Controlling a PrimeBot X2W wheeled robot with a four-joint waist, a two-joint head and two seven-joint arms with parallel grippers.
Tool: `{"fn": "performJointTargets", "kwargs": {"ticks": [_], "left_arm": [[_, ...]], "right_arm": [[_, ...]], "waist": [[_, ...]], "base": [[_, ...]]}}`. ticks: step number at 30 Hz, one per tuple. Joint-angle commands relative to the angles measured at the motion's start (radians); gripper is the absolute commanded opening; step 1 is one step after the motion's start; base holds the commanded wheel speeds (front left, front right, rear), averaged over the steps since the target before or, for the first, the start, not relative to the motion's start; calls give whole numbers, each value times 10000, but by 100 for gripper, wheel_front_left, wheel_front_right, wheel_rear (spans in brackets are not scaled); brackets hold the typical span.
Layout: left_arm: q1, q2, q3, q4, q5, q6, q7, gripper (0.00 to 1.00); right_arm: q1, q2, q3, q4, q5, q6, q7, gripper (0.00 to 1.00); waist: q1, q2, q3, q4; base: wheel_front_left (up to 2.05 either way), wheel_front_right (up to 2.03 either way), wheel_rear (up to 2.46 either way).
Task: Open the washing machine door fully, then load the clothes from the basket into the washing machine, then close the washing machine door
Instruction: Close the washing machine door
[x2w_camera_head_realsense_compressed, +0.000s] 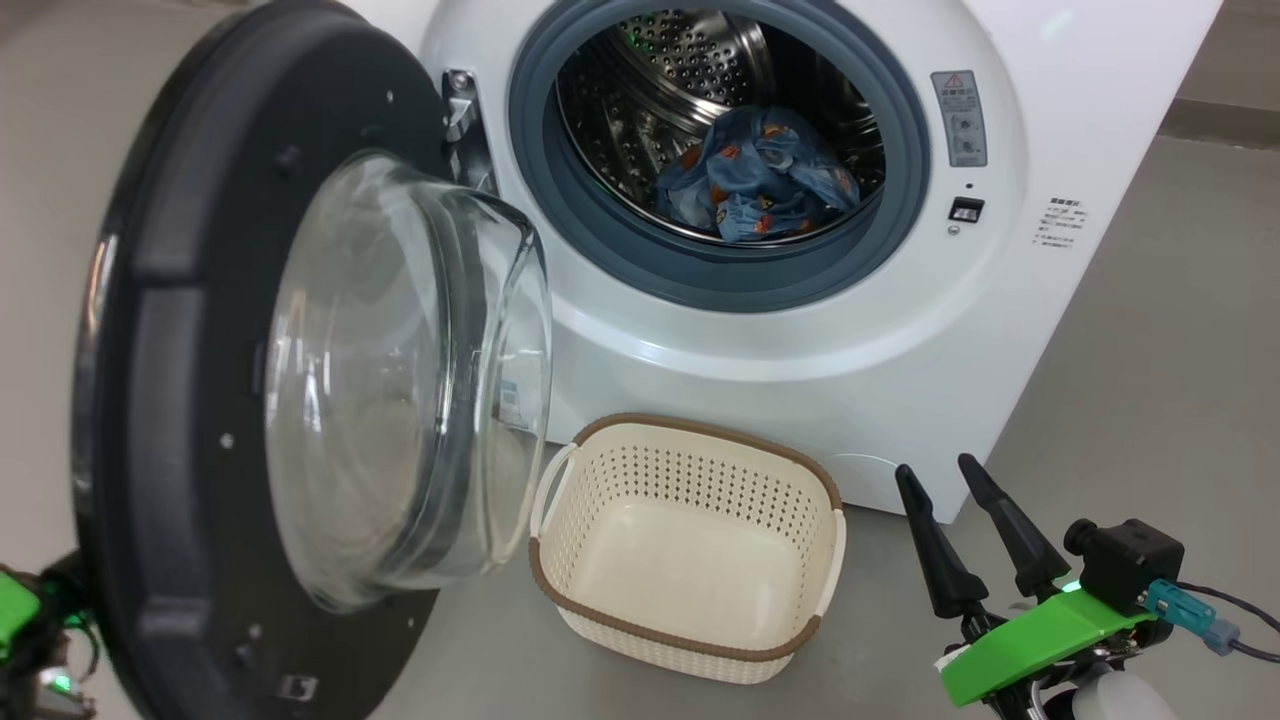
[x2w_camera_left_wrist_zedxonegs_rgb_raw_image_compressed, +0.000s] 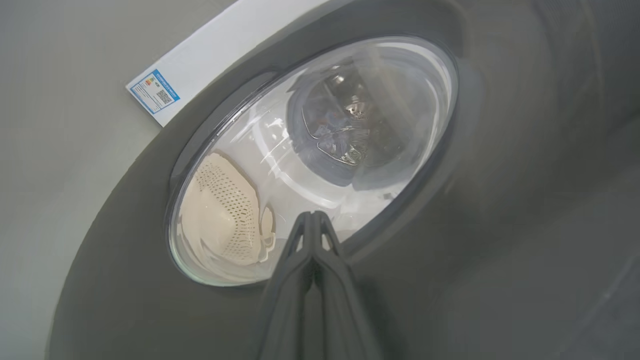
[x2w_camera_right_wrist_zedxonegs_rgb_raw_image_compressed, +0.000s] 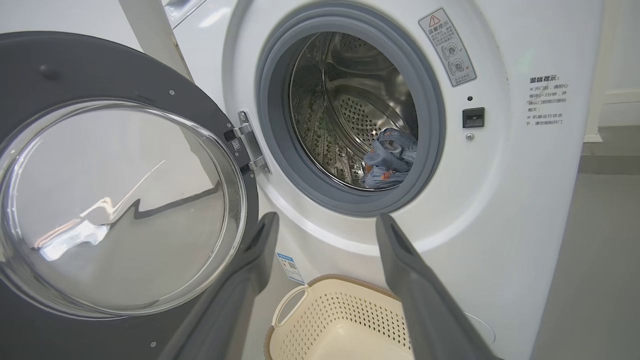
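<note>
The washing machine (x2w_camera_head_realsense_compressed: 800, 330) stands with its door (x2w_camera_head_realsense_compressed: 250, 400) swung out to the left, black rim and glass bowl facing me. The light blue clothes (x2w_camera_head_realsense_compressed: 755, 175) lie inside the steel drum, also seen as clothes (x2w_camera_right_wrist_zedxonegs_rgb_raw_image_compressed: 390, 157) in the right wrist view. On the floor in front sits the cream basket (x2w_camera_head_realsense_compressed: 690, 545), with nothing in it. My left gripper (x2w_camera_left_wrist_zedxonegs_rgb_raw_image_compressed: 312, 217) is shut, its tips close against the outer side of the door (x2w_camera_left_wrist_zedxonegs_rgb_raw_image_compressed: 450, 225), holding nothing. My right gripper (x2w_camera_head_realsense_compressed: 945, 480) is open at the lower right, apart from the basket (x2w_camera_right_wrist_zedxonegs_rgb_raw_image_compressed: 340, 320).
Grey floor stretches to the right of the machine. A blue label sticker (x2w_camera_left_wrist_zedxonegs_rgb_raw_image_compressed: 154, 91) sits low on the machine's front. The door latch slot (x2w_camera_head_realsense_compressed: 966, 209) and a warning label (x2w_camera_head_realsense_compressed: 960, 118) are right of the drum opening.
</note>
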Motion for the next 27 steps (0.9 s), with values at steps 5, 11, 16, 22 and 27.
{"fn": "performJointTargets", "kwargs": {"ticks": [5, 11, 16, 22, 27], "left_arm": [[120, 124, 290, -1461, -366, 539, 271, 0], [296, -147, -21, -2176, -332, 1020, 346, 0], [371, -415, -91, -2557, -575, 1267, 436, 0], [458, -598, -34, -2903, -803, 1503, 483, 0], [464, -717, -50, -3009, -929, 1561, 526, 0]], "right_arm": [[-12, 47, 128, -301, 17, 16, -48, 100], [-61, 90, 143, -301, 22, 16, -48, 100], [-50, 77, 100, -300, 9, 16, -48, 100], [-4, 47, 78, -306, 2, 16, -48, 100], [-17, 29, 72, -322, -6, 16, -48, 100]], "waist": [[0, -1, -40, -127], [0, -1, -41, -391], [0, -1, -57, -786], [0, -1, -92, -1347], [0, -1, -109, -1718]], "base": [[0, 0, 0], [0, 0, 0], [0, 0, 0], [0, 0, 0], [0, 0, 0]]}}
